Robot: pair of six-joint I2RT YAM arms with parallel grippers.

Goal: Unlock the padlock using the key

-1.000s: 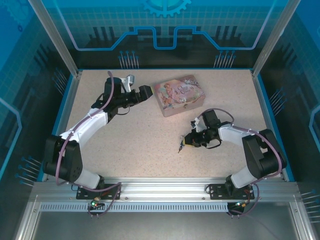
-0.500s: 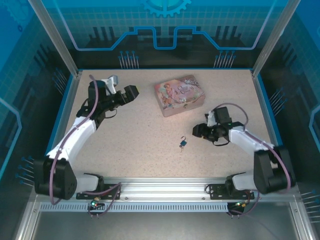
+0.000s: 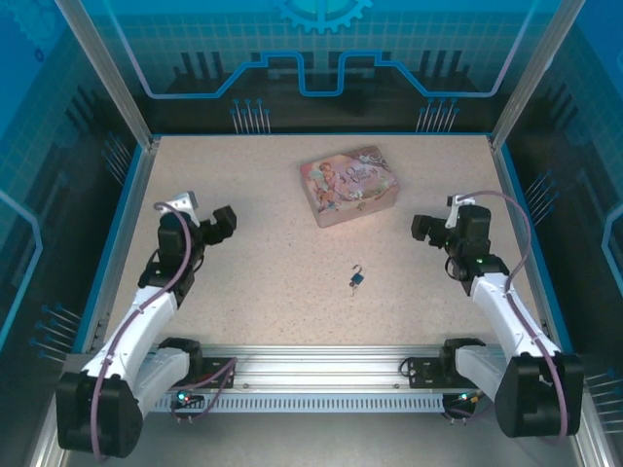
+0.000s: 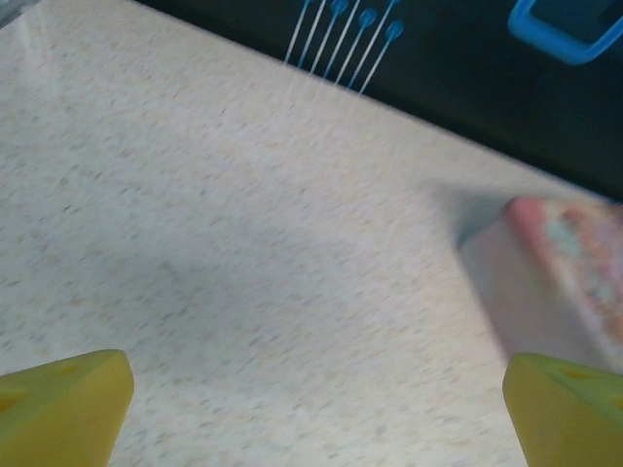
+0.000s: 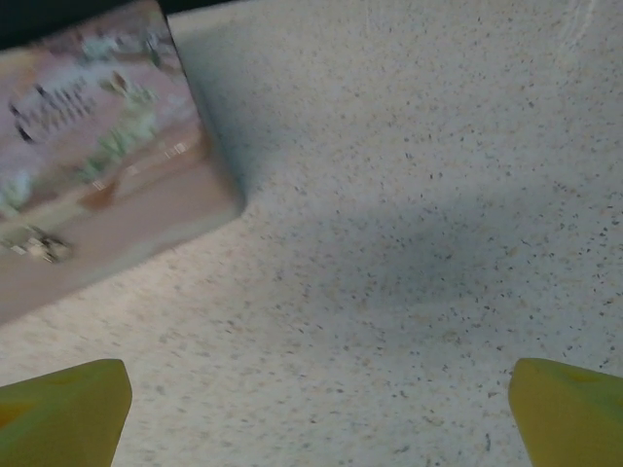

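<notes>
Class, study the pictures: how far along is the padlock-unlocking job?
Looks done: the tiny blue padlock with a silver shackle lies alone on the speckled table, near the pink illustrated tin. In hand: nothing; the left pincer and right pincer are open, empty, well apart from it. Left: perhaps nothing, but whether the shackle is sprung is too small to tell.

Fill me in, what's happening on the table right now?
Nothing is being held. The padlock lies by itself on the table, in front of the pink tin box. Its shackle looks swung open, but it is too small to be sure, and I cannot make out the key separately. The left gripper and right gripper are both open, off to either side of the padlock and touching nothing.
</notes>
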